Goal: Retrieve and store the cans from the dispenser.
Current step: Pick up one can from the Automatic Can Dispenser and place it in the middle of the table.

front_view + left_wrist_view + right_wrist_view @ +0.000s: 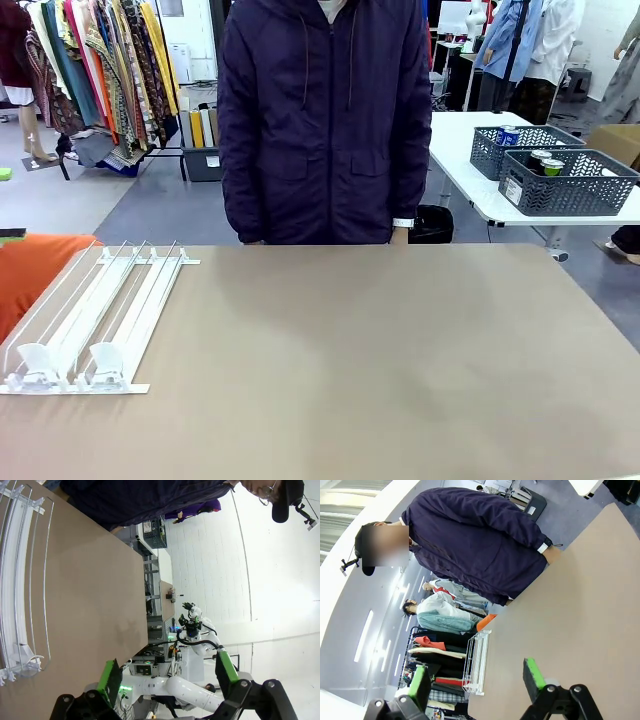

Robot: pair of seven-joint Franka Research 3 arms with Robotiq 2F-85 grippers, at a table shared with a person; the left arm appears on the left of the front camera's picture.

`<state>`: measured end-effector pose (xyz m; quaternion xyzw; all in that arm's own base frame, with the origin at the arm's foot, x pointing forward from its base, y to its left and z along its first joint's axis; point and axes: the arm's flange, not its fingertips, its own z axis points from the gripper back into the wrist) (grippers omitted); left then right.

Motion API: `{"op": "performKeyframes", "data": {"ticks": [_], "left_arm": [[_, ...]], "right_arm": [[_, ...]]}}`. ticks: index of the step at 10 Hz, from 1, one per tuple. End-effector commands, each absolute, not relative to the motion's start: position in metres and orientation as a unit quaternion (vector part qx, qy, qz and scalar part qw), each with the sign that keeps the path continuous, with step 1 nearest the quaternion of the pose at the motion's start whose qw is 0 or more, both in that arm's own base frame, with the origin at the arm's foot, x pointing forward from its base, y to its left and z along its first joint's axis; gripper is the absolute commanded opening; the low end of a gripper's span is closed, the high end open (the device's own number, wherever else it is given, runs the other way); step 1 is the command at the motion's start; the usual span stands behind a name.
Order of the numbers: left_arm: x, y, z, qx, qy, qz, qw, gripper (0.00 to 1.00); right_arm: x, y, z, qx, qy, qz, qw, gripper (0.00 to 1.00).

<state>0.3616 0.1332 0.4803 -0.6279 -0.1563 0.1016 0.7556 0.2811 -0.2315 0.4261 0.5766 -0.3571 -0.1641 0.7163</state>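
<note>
Your dispenser [95,320] lies flat at the bench's [380,360] left edge, rails empty, pusher tabs resting at the near end since no cans load them. Both the left gripper [167,680] and right gripper [475,680] hang released, grasping nothing. No legible writing.

Dispenser [95,320] sits on the left of the tan table [380,370], rails bare, person in a dark jacket [325,120] standing at the far edge.
</note>
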Motion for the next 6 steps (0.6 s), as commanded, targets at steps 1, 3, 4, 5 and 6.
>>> {"op": "performKeyframes", "data": {"ticks": [1,3,4,5,6], "left_arm": [[0.3616,0.1317,0.4836,-0.635,-0.156,0.108,0.749,1.0],[0.3616,0.1317,0.4836,-0.635,-0.156,0.108,0.749,1.0],[0.3616,0.1317,0.4836,-0.635,-0.156,0.108,0.749,1.0],[0.3616,0.1317,0.4836,-0.635,-0.156,0.108,0.749,1.0],[0.3616,0.1317,0.4836,-0.635,-0.156,0.108,0.749,1.0]], "right_arm": [[0.283,-0.2314,0.4311,0.582,-0.359,-0.168,0.71,1.0],[0.283,-0.2314,0.4311,0.582,-0.359,-0.168,0.71,1.0],[0.283,-0.2314,0.4311,0.582,-0.359,-0.168,0.71,1.0],[0.283,-0.2314,0.4311,0.582,-0.359,-0.168,0.71,1.0],[0.283,-0.2314,0.4311,0.582,-0.359,-0.168,0.71,1.0]]}}
